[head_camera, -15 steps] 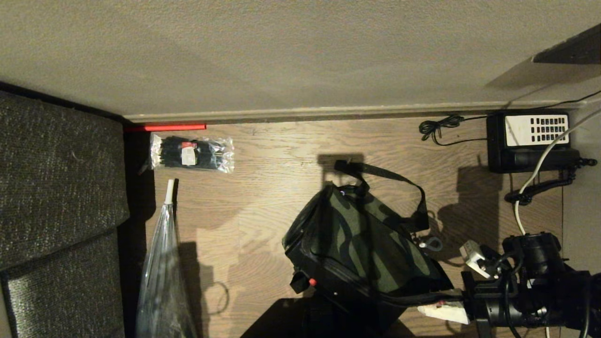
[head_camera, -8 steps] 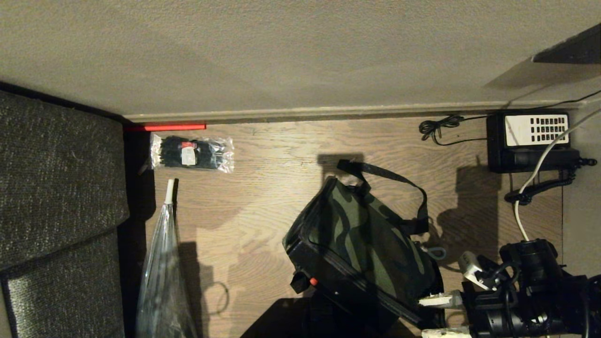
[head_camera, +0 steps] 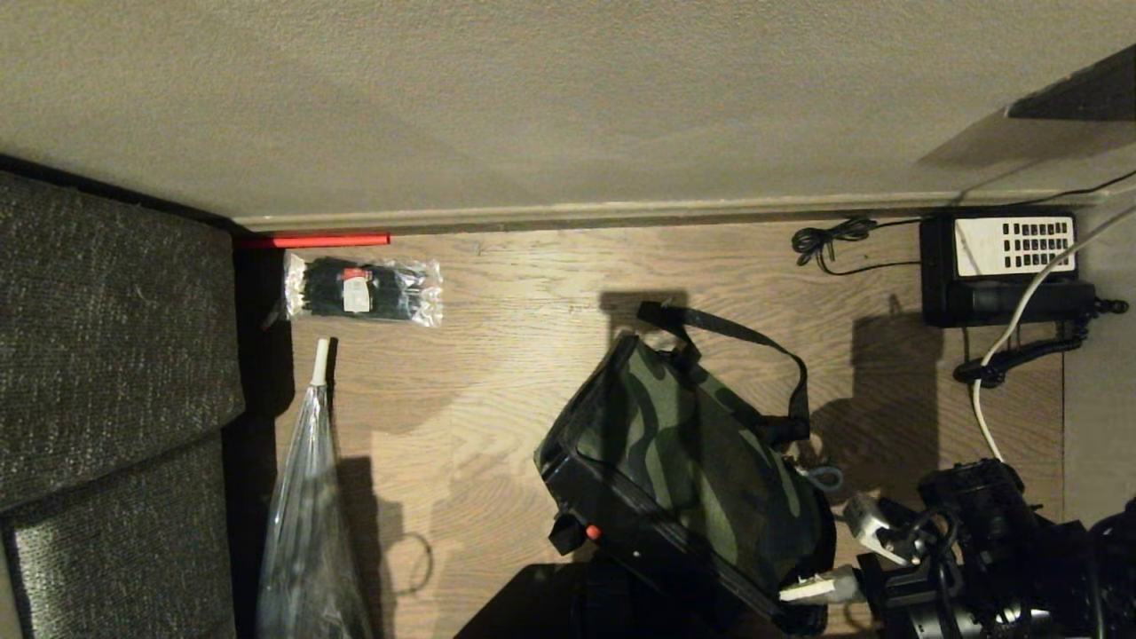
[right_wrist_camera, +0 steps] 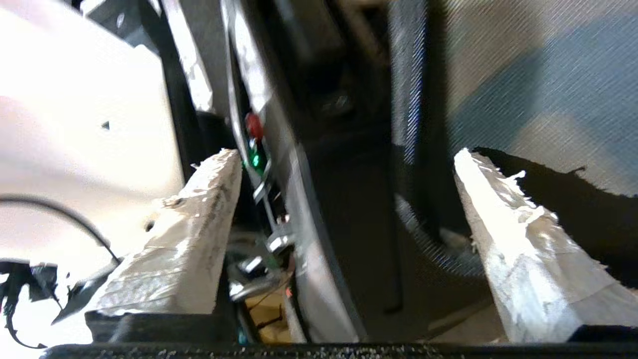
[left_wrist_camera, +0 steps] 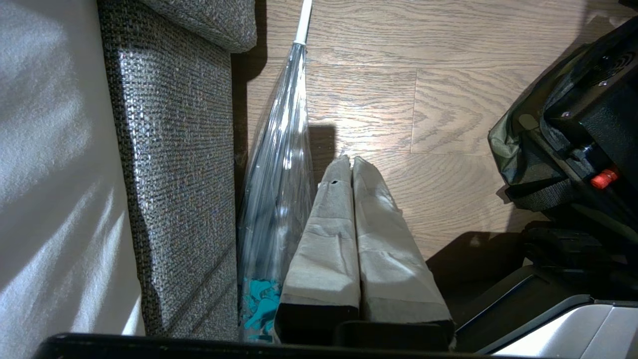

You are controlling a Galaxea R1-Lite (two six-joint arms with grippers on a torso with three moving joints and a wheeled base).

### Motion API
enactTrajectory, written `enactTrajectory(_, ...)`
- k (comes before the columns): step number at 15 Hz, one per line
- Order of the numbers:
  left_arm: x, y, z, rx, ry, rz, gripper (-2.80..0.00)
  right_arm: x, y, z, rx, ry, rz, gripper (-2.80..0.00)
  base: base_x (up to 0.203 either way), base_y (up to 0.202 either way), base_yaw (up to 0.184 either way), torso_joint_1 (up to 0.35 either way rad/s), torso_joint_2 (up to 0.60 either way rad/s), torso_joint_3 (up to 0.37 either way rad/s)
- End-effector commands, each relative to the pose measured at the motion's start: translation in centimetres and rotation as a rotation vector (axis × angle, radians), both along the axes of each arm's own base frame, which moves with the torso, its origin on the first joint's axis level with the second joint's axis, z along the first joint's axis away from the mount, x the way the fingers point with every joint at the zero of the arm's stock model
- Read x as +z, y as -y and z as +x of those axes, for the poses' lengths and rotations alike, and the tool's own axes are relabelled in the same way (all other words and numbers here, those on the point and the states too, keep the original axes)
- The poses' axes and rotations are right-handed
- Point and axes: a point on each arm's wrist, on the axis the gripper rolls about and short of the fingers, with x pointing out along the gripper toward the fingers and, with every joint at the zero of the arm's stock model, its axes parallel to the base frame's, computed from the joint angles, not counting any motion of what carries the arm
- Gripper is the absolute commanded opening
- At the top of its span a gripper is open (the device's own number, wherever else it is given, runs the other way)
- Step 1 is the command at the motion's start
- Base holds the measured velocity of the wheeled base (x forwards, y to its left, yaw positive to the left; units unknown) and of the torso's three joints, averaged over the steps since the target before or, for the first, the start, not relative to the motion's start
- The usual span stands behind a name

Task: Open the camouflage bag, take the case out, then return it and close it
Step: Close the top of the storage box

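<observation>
Now you are seeing the camouflage bag (head_camera: 688, 466) lying closed on the wooden floor (head_camera: 497, 373), toward its near edge and right of the middle, its black strap (head_camera: 737, 342) looping toward the far wall. Your right hand (right_wrist_camera: 349, 209) is standing wide and empty just beside the bag's near right corner. Your left hand (left_wrist_camera: 351, 164) is hanging pressed together near the sofa (left_wrist_camera: 174, 149), beside a clear folded umbrella (left_wrist_camera: 279, 164).

the camouflage bag (head_camera: 688, 470) sits on the floor (head_camera: 515, 355), right of centre. the packet of cable ties (head_camera: 362, 289) lies far to its left by the wall, and the desk phone (head_camera: 998, 264) lies behind and right of the bag. the right end effector (head_camera: 821, 608) is at the bag's near right corner.
</observation>
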Motion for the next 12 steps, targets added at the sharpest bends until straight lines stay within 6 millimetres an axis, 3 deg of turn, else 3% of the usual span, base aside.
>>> enactTrajectory(1,-0.1,0.0,0.0,0.001,-0.002,0.000,-2.80,0.6,-0.3,1.3,-0.014,0.017,0.021,0.00,0.000,0.000,0.000,0.000,0.00,0.000)
enactTrajectory(6,-0.1,0.0,0.0,0.001,-0.001,0.000,-2.80,4.6,-0.9,4.5,-0.155,-0.038,0.118,0.00,0.000,0.000,0.000,0.000,0.00,0.000)
enactTrajectory(10,-0.1,0.0,0.0,0.001,0.000,0.000,-2.80,5.4,-1.1,5.6,-0.198,-0.086,0.148,0.00,0.000,0.000,0.000,0.000,0.00,0.000)
enactTrajectory(12,-0.1,0.0,0.0,0.001,-0.002,0.000,-2.80,6.7,-1.2,6.4,-0.250,-0.141,0.189,0.00,0.000,0.000,0.000,0.000,0.00,0.000)
